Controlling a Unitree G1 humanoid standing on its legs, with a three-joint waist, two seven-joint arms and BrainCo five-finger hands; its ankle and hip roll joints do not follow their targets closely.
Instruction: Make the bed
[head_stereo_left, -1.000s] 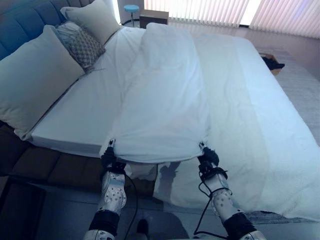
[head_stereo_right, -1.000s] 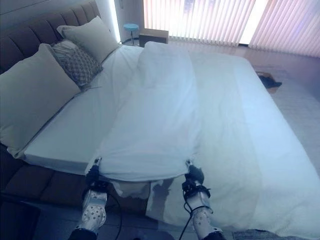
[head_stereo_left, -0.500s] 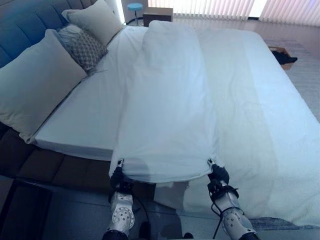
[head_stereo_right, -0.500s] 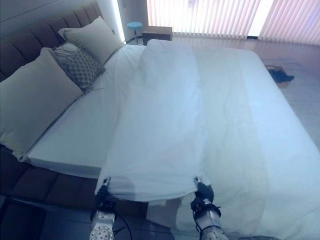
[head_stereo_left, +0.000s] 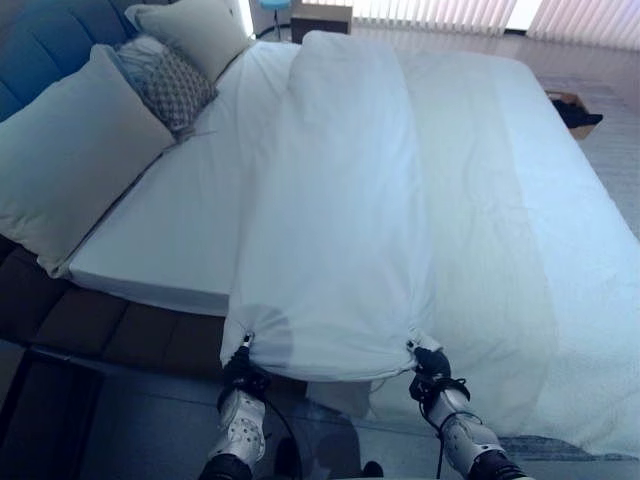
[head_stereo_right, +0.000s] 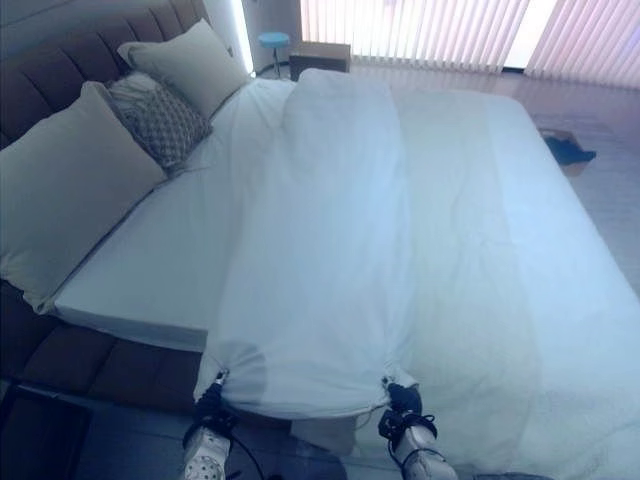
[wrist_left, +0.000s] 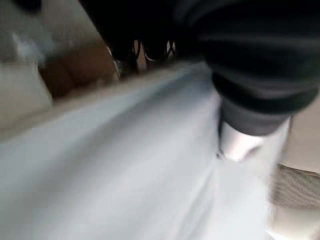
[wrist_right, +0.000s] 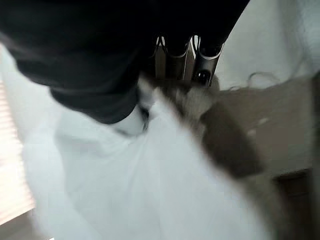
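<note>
A white duvet (head_stereo_left: 340, 200) lies folded lengthwise down the middle of the bed (head_stereo_left: 170, 250). Its near edge hangs over the bed's side toward me. My left hand (head_stereo_left: 243, 375) is shut on the duvet's near left corner, and my right hand (head_stereo_left: 430, 368) is shut on the near right corner. The cloth bunches at both corners. In the left wrist view the thumb (wrist_left: 240, 135) presses white cloth (wrist_left: 125, 175). The right wrist view has the fingers (wrist_right: 185, 55) curled on the cloth (wrist_right: 140, 200).
Two large pale pillows (head_stereo_left: 70, 150) (head_stereo_left: 200, 25) and a patterned cushion (head_stereo_left: 170, 80) lean on the dark headboard (head_stereo_left: 30, 40) at the left. A white sheet (head_stereo_left: 540, 220) covers the bed's right half. A small stool (head_stereo_right: 272, 40) and a dark box (head_stereo_right: 320, 55) stand beyond the bed.
Both hands have pulled the duvet's near edge down toward me, past the mattress side. The camera has also moved, so the whole bed sits differently in view.
</note>
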